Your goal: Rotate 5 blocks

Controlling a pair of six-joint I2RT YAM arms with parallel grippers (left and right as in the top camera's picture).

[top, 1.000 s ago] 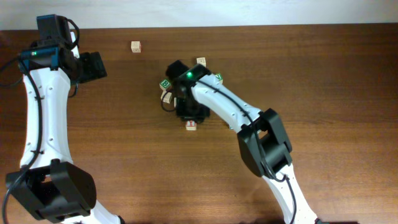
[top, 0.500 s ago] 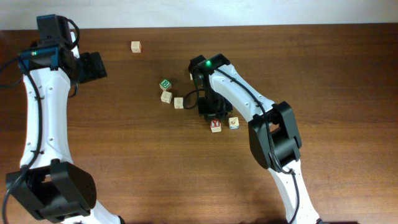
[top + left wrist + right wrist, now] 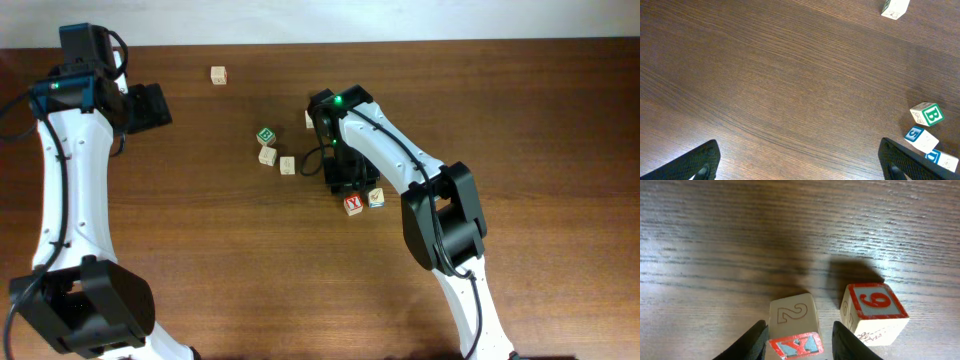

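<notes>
Now the right gripper (image 3: 799, 344) straddles the red Y block (image 3: 792, 325), jaws partly apart.
Its fingers (image 3: 752, 341) flank that block with a sliver of table (image 3: 715, 240) showing on either side, so nothing is clamped. A red 9 block (image 3: 874, 311) sits just beside the Y block. A tan block (image 3: 288, 165), its tan neighbour (image 3: 267, 155) and the green B cube (image 3: 265, 135) lie farther from it, and a lone block (image 3: 218, 75) lies well away. The left gripper (image 3: 800, 167), far from the Y block, is spread wide and empty.
</notes>
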